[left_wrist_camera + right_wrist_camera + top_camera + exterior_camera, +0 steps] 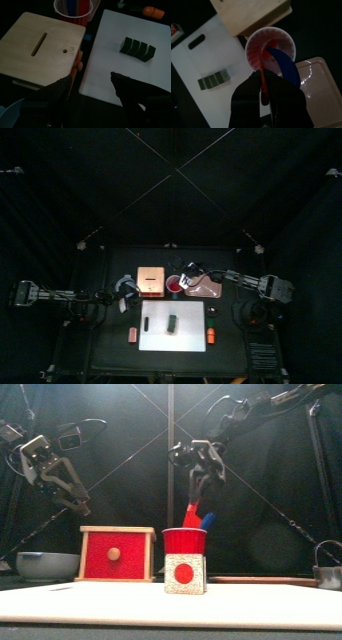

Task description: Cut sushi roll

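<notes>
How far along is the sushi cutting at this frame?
Only the setup is in place: the roll lies on the white board, away from both grippers. In hand: the right gripper closes on a red tool in the cup. Left: lifting it out and cutting.

I see a pale matt wood box (41,45), glossy red plastic cup (271,46), smooth white board (117,55), dark matt sushi roll (137,47).

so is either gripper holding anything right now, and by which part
The right gripper is closed on the red-handled tool standing in the red cup, gripping its upper end. The left gripper hangs open, holding nothing.
</notes>
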